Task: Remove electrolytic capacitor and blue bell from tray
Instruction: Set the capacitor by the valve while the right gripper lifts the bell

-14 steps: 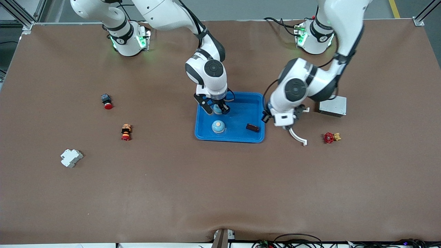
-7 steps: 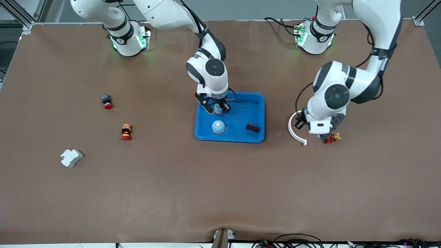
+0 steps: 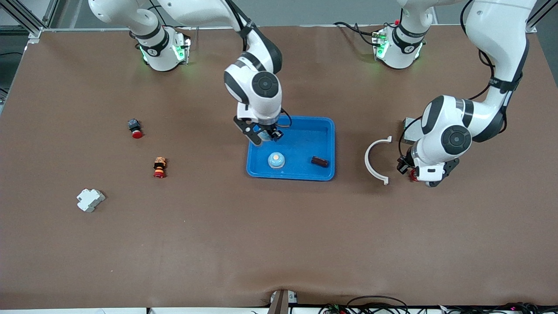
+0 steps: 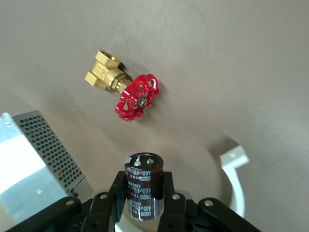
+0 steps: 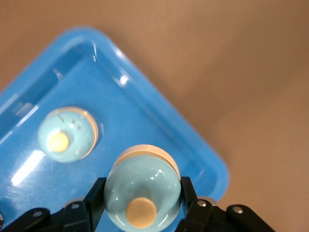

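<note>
I see the left tool (image 4: 143,212) gripping the capacitor (image 4: 143,184) near the bench's left-arm end; the right tool (image 5: 142,205) clamps a bell (image 5: 142,193) over the blue tray (image 3: 324,131).

**Two white arms, black joints, green-lit bases**

Both arms wear glossy white shells broken by black bands at the joints, and each wrist carries a round dark cap with a small grey centre. Black cables trail along the upper links and loop beside the wrists. The bases glow green at their sides. The left gripper (image 4: 143,200) and right gripper (image 5: 142,203) have matte black fingers with small silver screws.
</note>
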You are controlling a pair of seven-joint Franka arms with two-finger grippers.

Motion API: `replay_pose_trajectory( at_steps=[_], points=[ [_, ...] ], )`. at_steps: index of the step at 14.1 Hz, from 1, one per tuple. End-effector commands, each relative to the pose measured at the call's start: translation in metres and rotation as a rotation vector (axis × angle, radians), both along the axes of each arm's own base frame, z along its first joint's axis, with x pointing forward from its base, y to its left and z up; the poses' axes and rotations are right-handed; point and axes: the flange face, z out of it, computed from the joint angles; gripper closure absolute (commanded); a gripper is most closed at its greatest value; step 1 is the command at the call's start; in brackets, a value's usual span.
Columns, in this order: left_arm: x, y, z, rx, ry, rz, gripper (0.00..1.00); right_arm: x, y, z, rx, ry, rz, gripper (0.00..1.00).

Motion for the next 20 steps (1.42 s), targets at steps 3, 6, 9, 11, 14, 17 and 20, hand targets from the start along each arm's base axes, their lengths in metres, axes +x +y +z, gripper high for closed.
replay_pose_trajectory(
  at_steps=[3, 6, 9, 11, 14, 17, 20],
  points=[
    [-0.009, -0.004, -0.018, -0.007, 0.022, -0.014, 1.00, 0.045, -0.125, 0.045, 0.038, 0.079, 0.201, 1.00],
    [-0.012, -0.006, -0.022, -0.007, 0.033, -0.013, 1.00, 0.074, -0.210, 0.057, 0.077, 0.098, 0.326, 1.00],
    [-0.017, -0.012, -0.026, -0.007, 0.047, -0.028, 0.87, 0.102, -0.282, 0.051, 0.104, 0.103, 0.382, 1.00],
    [-0.020, -0.013, -0.030, -0.007, 0.056, -0.035, 0.66, 0.114, -0.334, 0.048, 0.129, 0.099, 0.431, 1.00],
    [-0.020, -0.014, -0.029, -0.008, 0.054, -0.034, 0.00, 0.116, -0.381, 0.025, 0.141, 0.065, 0.477, 1.00],
    [-0.017, -0.017, -0.013, -0.002, 0.039, -0.038, 0.00, 0.118, -0.447, 0.004, 0.149, 0.011, 0.527, 1.00],
    [-0.003, -0.029, 0.012, -0.011, -0.015, -0.042, 0.00, 0.122, -0.479, -0.020, 0.151, 0.000, 0.545, 1.00]
  ],
)
